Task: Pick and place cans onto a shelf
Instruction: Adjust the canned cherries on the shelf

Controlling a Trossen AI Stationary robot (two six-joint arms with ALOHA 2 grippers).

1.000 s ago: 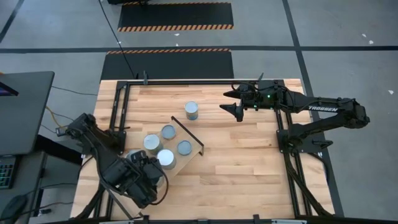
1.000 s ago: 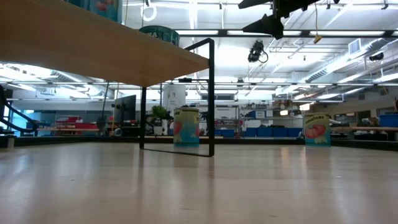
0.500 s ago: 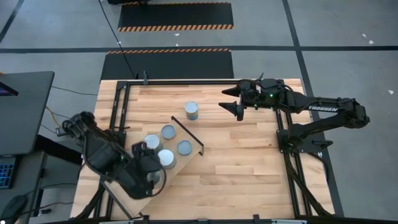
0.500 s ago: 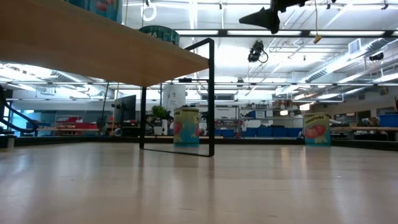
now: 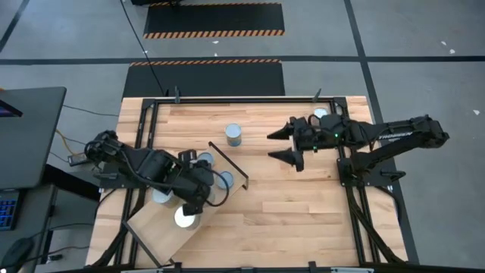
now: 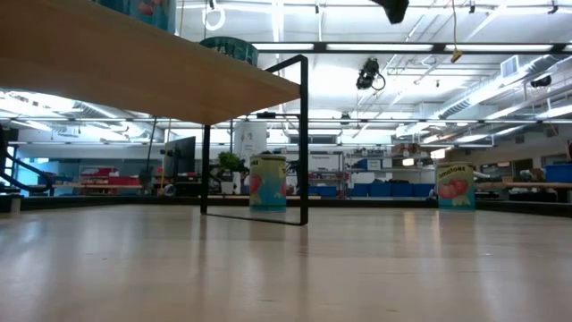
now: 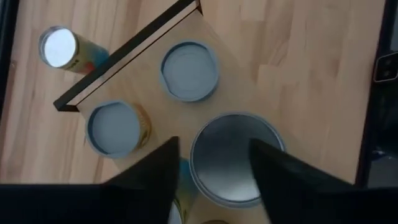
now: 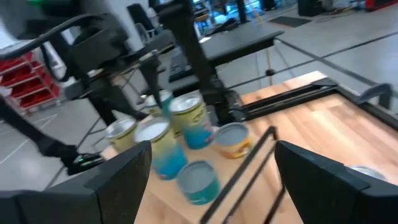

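Observation:
The shelf [image 5: 158, 230] is a light board with a black frame, standing at the table's near left. Several cans [image 5: 225, 180] stand on it, one of them near its near edge [image 5: 184, 218]. My left gripper [image 7: 212, 144] hangs open above the shelf, pointing steeply down. One can's silver top [image 7: 233, 158] shows between its fingers, and I see no touch. Another can [image 5: 234, 135] stands upright on the table beyond the shelf. My right gripper [image 5: 286, 147] is open in the air right of that can, pointing toward the shelf [image 8: 249, 162].
Another can [image 5: 322, 114] stands at the far right edge behind the right arm, also seen in the low view [image 6: 454, 186]. Black rails [image 5: 227, 98] run along the table's far, left and right sides. Bare tabletop [image 5: 295, 205] lies near and right of the shelf.
My left gripper has risen and gone from the shelf's near-left end toward its middle, rolling as it went; a can now stands uncovered where it was. My right gripper, still open, has swung toward the table's near edge.

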